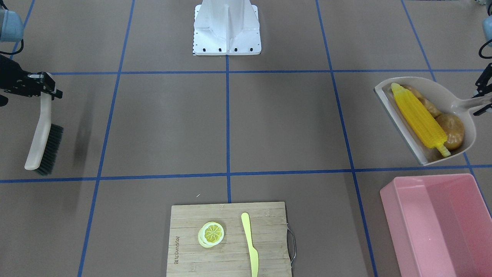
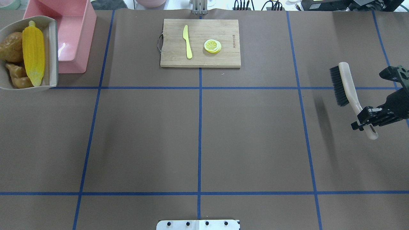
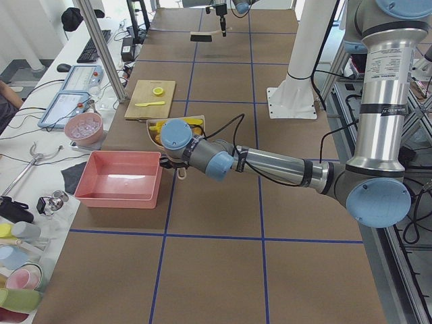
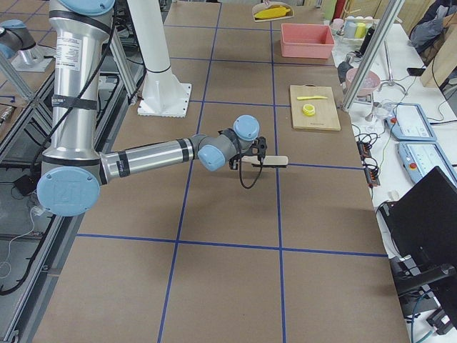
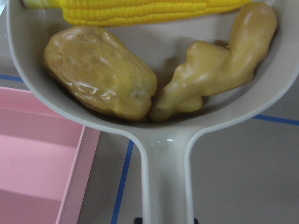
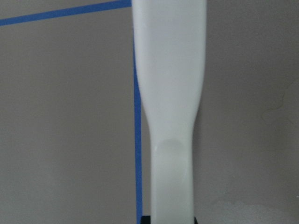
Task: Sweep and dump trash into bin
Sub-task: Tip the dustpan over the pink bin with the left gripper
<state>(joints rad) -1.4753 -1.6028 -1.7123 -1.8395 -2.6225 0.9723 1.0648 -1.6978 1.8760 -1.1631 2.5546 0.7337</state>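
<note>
My left jaws are clamped on the handle of the dustpan [image 1: 466, 103], which sits just beside the pink bin [image 1: 403, 227]. The corn cob [image 1: 419, 119], potato [image 1: 454, 129] and ginger root [image 1: 427, 104] lie together inside the dustpan. My right jaws grip the brush [image 1: 40, 134] by its handle, well apart across the counter [image 1: 269, 127].

Brown table [image 2: 255, 143], blue tape grid [image 2: 200, 127].
Cluttered white bench [image 3: 34, 138] at nine o'clock from the left end; dark screen [image 4: 421, 221] at four o'clock from the right.
</note>
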